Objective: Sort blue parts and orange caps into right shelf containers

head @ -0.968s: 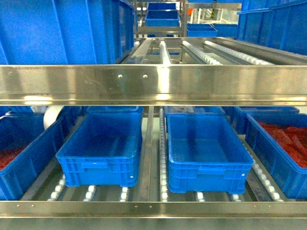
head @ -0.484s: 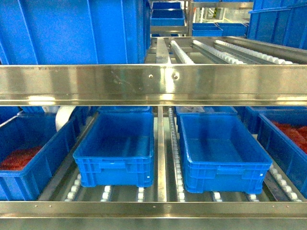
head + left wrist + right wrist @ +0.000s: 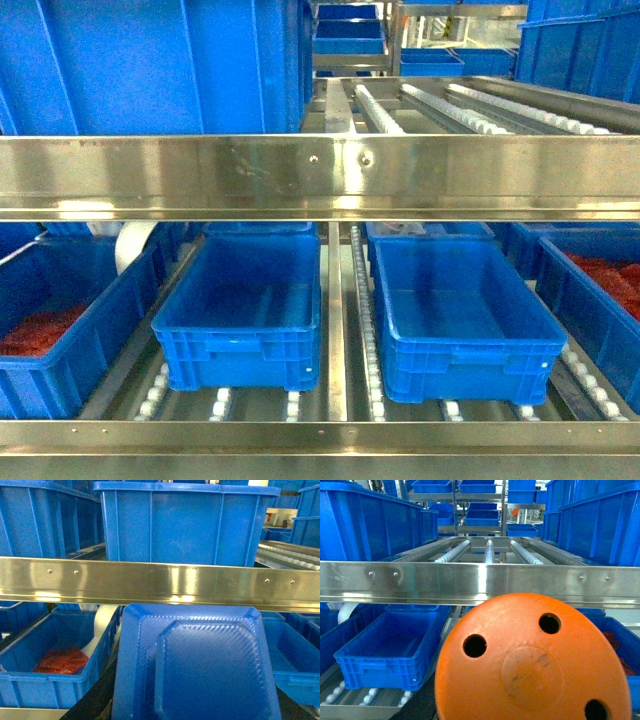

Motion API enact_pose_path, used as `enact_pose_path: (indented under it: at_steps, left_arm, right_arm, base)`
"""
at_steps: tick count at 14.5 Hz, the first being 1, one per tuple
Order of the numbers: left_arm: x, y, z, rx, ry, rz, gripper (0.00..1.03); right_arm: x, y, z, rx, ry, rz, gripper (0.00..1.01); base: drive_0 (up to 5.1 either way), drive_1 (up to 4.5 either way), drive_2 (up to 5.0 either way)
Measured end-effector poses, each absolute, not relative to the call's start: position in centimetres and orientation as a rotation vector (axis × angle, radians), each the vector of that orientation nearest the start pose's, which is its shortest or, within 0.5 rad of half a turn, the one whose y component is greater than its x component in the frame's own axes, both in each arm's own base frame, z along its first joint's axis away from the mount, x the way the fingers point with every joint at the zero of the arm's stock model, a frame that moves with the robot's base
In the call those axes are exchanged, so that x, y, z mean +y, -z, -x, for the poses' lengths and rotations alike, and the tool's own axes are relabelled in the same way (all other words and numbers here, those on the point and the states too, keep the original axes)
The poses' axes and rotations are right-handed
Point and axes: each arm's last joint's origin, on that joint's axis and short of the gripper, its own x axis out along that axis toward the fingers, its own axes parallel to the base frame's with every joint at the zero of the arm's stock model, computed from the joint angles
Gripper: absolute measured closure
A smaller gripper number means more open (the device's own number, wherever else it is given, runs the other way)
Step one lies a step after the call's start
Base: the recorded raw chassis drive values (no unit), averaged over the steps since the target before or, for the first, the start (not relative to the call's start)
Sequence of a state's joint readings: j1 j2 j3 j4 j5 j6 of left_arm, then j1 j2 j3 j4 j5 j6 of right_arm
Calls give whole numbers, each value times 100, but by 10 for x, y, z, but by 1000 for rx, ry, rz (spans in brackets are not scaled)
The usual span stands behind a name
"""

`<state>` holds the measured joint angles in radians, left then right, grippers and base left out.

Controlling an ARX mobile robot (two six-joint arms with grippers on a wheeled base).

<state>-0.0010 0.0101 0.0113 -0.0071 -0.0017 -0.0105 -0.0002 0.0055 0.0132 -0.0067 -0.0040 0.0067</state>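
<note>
A textured blue part fills the lower half of the left wrist view, held up in front of the shelf by my left gripper, whose fingers are hidden behind it. An orange cap with three round holes fills the lower right wrist view in the same way, held by my right gripper, fingers hidden. On the lower roller shelf stand two empty bright-blue containers, one left of centre and one right of centre. Neither gripper shows in the head view.
A steel shelf rail crosses at mid height and a lower rail runs along the front. Blue crates with red contents stand at far left and far right. A white roll stands inside the left crate. Large blue crates sit on the upper shelf.
Between one second and half a second ago the whole shelf slid to the right in the head view. Since then nothing has shifted.
</note>
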Motion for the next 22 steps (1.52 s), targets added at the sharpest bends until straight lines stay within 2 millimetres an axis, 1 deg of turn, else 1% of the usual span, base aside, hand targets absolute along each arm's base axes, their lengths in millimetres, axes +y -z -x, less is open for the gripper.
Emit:
enact_pose_path:
  at_steps: [22]
  left_arm:
    - [0, -166, -98, 6, 1, 10, 61]
  right_arm:
    - [0, -167, -97, -1, 0, -6, 56]
  base:
    - [0, 0, 0]
